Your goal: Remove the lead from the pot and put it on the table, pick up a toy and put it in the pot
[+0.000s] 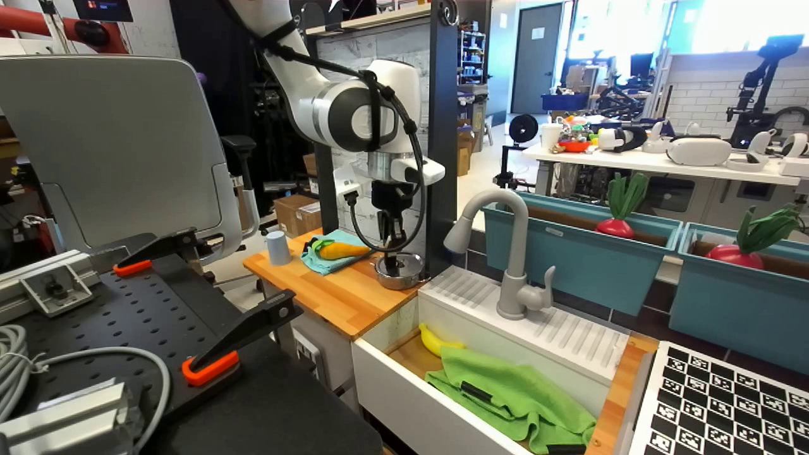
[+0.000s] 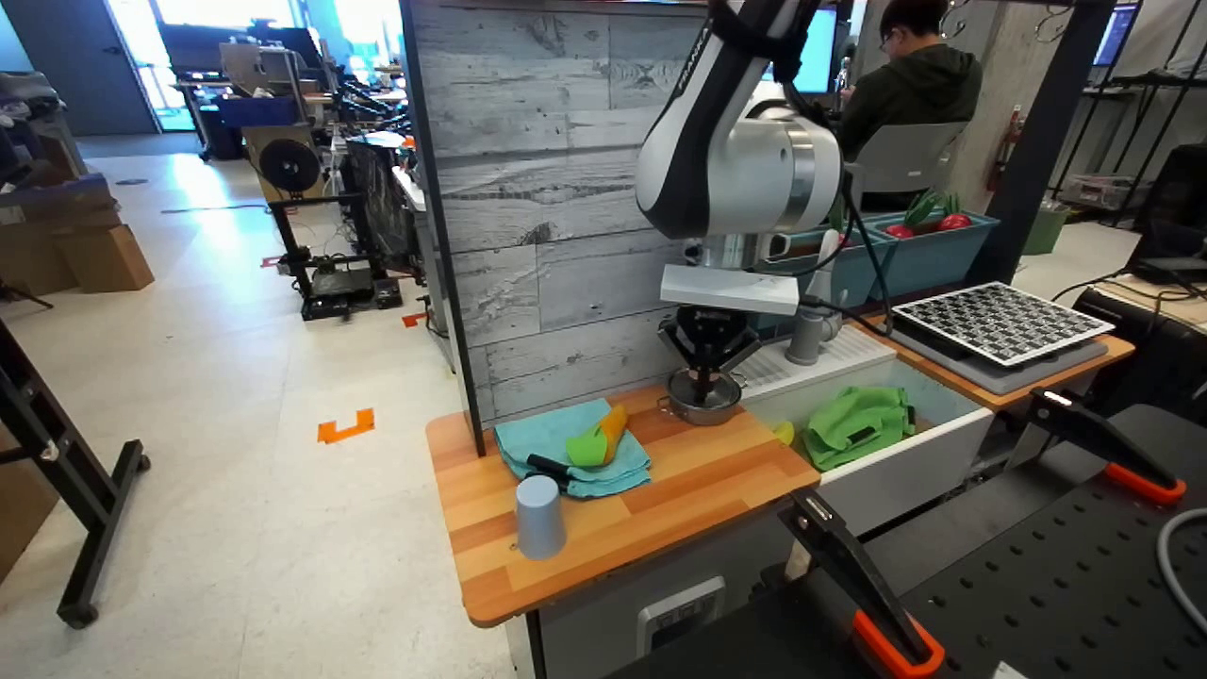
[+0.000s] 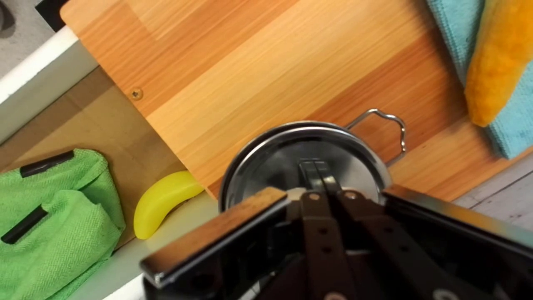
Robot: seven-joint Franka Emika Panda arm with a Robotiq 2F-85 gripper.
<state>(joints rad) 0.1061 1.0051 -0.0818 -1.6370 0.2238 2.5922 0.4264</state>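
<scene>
The lead (image 3: 270,162) is a round silvery lid lying on the small metal pot (image 1: 401,282), which also shows in an exterior view (image 2: 700,413). The pot stands on the wooden table (image 3: 250,75), near its edge beside the sink. My gripper (image 3: 318,164) points down at the lid's centre in all views. Its fingertips are nearly together there, with nothing between them. The lid is not lifted at all. The toy, a bright-yellow banana (image 3: 166,204), lies in the sink and also shows in both exterior views (image 1: 439,341) (image 2: 785,433).
A teal cloth (image 2: 547,434) with an orange carrot (image 3: 495,75) on it lies beside the pot. A blue-grey cup (image 2: 539,519) stands at the table's outer edge. A green cloth (image 1: 518,392) fills much of the white sink (image 1: 404,392). A grey faucet (image 1: 518,253) and a wooden panel (image 2: 556,236) rise nearby.
</scene>
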